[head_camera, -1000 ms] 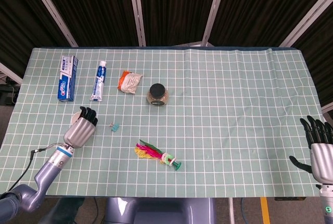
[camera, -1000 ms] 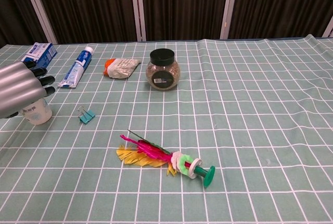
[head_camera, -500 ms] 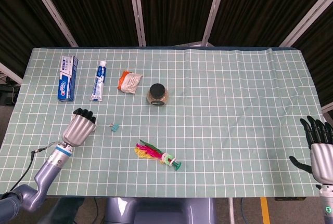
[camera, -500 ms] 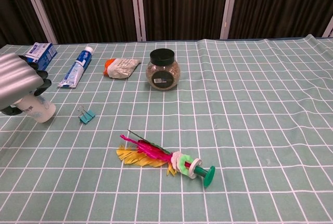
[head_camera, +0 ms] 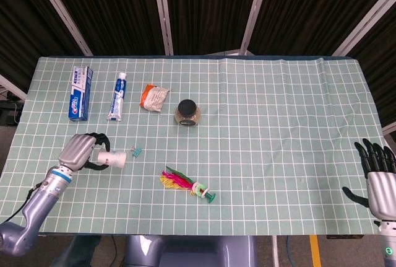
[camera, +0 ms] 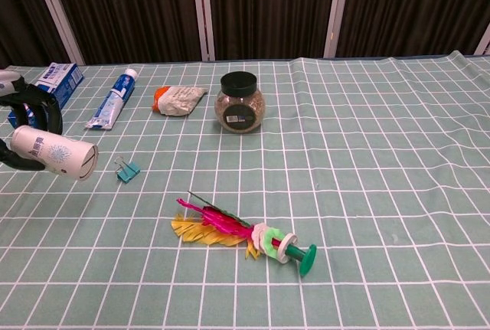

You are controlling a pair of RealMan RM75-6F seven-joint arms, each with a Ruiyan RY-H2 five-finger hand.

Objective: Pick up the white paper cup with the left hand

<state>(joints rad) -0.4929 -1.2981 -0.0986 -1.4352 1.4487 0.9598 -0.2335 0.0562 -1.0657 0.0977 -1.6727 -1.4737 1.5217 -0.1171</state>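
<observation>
My left hand [head_camera: 80, 151] grips the white paper cup [head_camera: 114, 158] at the table's front left. The cup [camera: 55, 153] is lifted off the cloth and tipped on its side, its open mouth pointing right toward the small clip. In the chest view only the dark fingers [camera: 34, 108] of that hand show at the left edge, wrapped over the cup's base end. My right hand [head_camera: 379, 177] hangs at the front right corner, fingers spread, holding nothing.
A teal binder clip [head_camera: 136, 152] lies just right of the cup. A feathered shuttlecock toy [head_camera: 187, 183] is nearer the front. Behind stand a dark-lidded jar [head_camera: 187, 113], a crumpled packet [head_camera: 153, 97], a toothpaste tube [head_camera: 117, 96] and its box [head_camera: 80, 92].
The left hand closed on the cup, moved it a little to the right and lifted it, tipping it from upright onto its side. The right hand barely moved.
</observation>
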